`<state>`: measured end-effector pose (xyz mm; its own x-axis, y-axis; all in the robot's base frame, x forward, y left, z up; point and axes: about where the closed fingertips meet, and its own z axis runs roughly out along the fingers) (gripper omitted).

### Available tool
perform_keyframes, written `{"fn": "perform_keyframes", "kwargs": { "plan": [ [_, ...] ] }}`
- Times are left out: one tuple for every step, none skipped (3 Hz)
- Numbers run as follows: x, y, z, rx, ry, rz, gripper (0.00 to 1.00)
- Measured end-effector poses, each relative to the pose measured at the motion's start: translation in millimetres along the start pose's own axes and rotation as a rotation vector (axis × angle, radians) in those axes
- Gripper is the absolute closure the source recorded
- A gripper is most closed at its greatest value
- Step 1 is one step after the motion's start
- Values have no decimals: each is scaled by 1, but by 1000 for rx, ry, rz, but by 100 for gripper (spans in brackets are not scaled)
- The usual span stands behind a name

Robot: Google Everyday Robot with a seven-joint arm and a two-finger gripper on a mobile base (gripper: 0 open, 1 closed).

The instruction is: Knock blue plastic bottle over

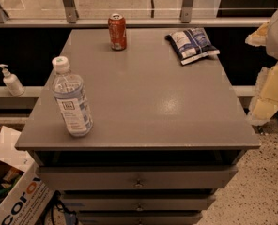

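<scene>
The blue plastic bottle (72, 99) stands upright near the front left corner of the grey cabinet top (148, 93). It is clear bluish plastic with a white cap and a white-and-blue label. My gripper (266, 90) and the pale arm are at the right edge of the view, beside the cabinet's right side. They are far from the bottle and touch nothing.
A red soda can (117, 31) stands at the back of the top. A blue-and-white snack bag (191, 44) lies at the back right. A small white pump bottle (10, 80) sits on a ledge to the left. A cardboard box (12, 191) is on the floor, front left.
</scene>
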<state>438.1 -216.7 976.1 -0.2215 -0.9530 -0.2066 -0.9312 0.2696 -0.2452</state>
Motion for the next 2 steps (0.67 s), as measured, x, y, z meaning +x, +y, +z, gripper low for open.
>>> {"fn": "perform_keyframes", "kwargs": {
  "plan": [
    [0, 0, 0, 0, 0, 0, 0],
    [-5, 13, 6, -8, -30, -11, 0]
  ]
}}
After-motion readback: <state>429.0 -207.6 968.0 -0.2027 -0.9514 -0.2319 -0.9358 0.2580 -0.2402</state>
